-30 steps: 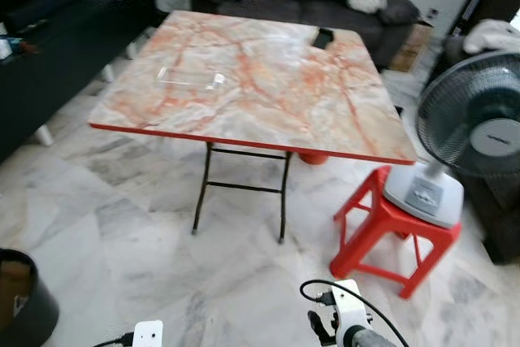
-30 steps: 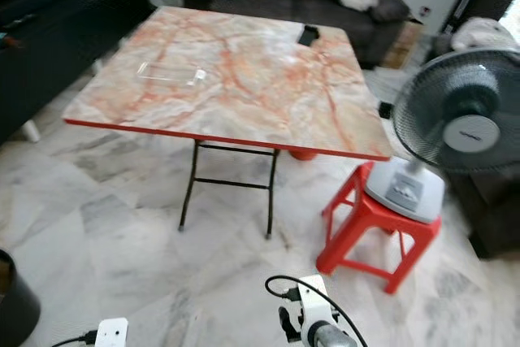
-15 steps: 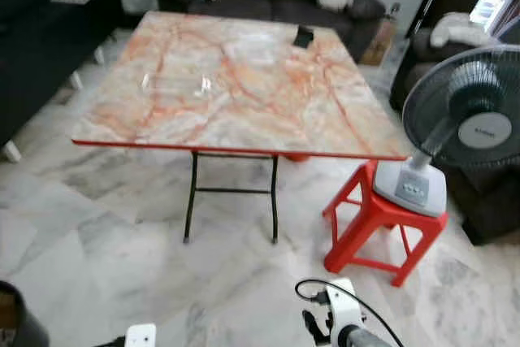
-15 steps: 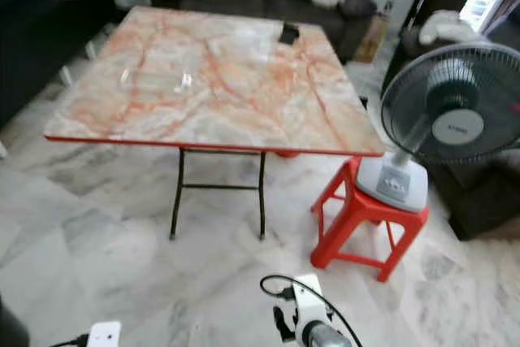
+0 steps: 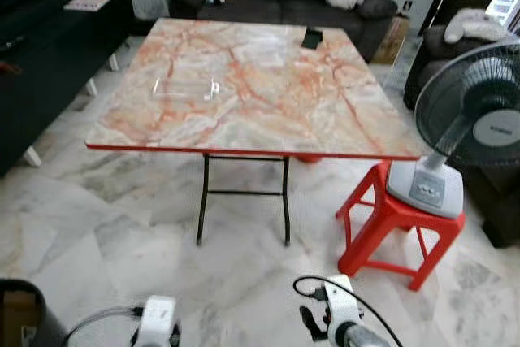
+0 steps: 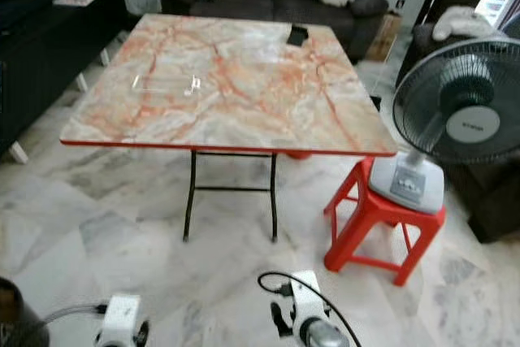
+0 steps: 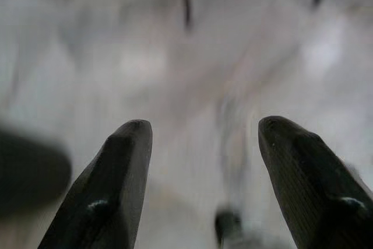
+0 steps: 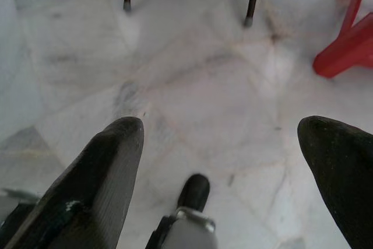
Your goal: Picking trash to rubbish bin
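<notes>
White marble floor [image 5: 122,225] underfoot. Clear plastic tray [image 5: 185,88] lies on pink marble-pattern folding table [image 5: 268,111], left half. Left gripper [image 7: 201,185], right gripper [image 8: 218,173] low over floor, fingers spread wide, empty. Black rubbish bin [image 5: 24,318] at robot's left.

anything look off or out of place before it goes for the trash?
Nothing spilled or damaged. Two mild oddities: a standing fan sits on a red plastic stool beside the table, a top-heavy perch, and a clear plastic container lies on the tabletop, likely the trash. Both grippers, left and right, are open over the floor.
</notes>
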{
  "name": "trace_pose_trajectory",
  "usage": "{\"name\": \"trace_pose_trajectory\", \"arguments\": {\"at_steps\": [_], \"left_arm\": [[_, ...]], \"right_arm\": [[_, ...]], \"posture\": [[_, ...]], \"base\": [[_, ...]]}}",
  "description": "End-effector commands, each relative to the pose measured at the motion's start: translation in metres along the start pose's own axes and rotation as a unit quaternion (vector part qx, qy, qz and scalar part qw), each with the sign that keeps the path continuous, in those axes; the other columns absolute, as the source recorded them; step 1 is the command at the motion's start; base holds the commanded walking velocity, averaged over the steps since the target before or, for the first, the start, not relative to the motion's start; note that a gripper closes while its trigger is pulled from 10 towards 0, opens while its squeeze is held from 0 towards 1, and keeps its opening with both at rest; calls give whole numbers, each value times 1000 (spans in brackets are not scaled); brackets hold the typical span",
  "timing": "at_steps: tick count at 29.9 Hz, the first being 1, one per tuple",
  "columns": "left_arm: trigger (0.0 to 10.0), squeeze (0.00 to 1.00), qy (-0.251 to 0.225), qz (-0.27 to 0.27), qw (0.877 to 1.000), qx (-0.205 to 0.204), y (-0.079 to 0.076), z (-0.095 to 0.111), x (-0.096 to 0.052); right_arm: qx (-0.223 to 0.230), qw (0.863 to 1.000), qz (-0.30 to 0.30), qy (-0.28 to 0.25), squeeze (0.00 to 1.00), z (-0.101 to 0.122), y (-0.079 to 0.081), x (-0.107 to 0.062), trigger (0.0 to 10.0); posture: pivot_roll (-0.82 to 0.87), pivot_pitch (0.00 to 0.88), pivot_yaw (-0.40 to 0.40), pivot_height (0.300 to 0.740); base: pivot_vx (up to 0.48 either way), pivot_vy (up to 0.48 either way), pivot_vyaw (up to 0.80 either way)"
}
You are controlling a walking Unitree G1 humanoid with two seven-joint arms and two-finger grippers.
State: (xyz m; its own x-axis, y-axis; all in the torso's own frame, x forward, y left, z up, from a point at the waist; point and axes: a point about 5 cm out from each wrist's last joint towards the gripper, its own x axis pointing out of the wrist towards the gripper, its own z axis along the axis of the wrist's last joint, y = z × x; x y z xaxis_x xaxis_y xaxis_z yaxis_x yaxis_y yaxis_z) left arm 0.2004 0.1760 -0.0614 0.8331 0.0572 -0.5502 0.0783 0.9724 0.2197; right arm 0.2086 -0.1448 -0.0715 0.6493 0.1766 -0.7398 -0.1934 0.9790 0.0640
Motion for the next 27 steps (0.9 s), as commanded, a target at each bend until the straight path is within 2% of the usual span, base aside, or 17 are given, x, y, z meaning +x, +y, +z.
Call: {"name": "trace_pose_trajectory", "arguments": {"at_steps": [1,3,4,7,9,11,13,15,18,21,24,27], "left_arm": [[10000,0,-82,12,997,-1,3,31,7],[10000,0,-127,23,992,-9,8,50,10],[10000,0,-175,32,984,-10,12,73,13],[10000,0,-213,44,976,-8,16,95,17],[10000,0,-249,60,967,-16,21,118,20],[10000,0,-265,69,962,-23,24,129,21],[10000,0,-288,75,954,-36,28,146,21],[10000,0,-291,75,953,-37,28,149,20],[10000,0,-317,79,944,-38,29,172,22],[10000,0,-322,85,942,-41,30,180,22],[10000,0,-327,87,940,-44,31,183,21],[10000,0,-330,86,939,-42,32,182,19]], "right_arm": [[-3,999,4,-52,0,26,0,4,10000],[-6,997,5,-77,0,39,2,5,10000],[-6,994,4,-109,0,55,2,6,10000],[-4,989,6,-149,0,78,3,7,10000],[0,977,15,-215,0,115,5,5,10000],[7,966,22,-256,0,137,6,2,10000],[13,946,33,-322,0,174,9,-6,10000],[13,942,35,-333,0,180,9,-8,10000],[-24,929,39,-367,0,207,17,-14,10000],[-45,925,41,-374,0,212,23,-15,10000],[-12,923,57,-381,0,213,28,-16,10000],[-12,920,64,-387,0,213,32,-16,10000]], "posture": [[59,0,-87,740],[78,0,-88,740],[82,0,-89,740],[87,0,-91,740],[85,0,-88,740],[80,0,-84,740],[71,0,-81,740],[71,0,-81,740],[70,0,-81,740],[73,0,-83,740],[83,0,-84,740],[87,0,-78,740]], "base": [[0,0,0],[0,0,0],[0,0,0],[0,0,0],[0,0,0],[0,0,0],[0,0,0],[0,0,0],[0,0,265],[200,0,798],[391,0,267],[423,0,0]]}}
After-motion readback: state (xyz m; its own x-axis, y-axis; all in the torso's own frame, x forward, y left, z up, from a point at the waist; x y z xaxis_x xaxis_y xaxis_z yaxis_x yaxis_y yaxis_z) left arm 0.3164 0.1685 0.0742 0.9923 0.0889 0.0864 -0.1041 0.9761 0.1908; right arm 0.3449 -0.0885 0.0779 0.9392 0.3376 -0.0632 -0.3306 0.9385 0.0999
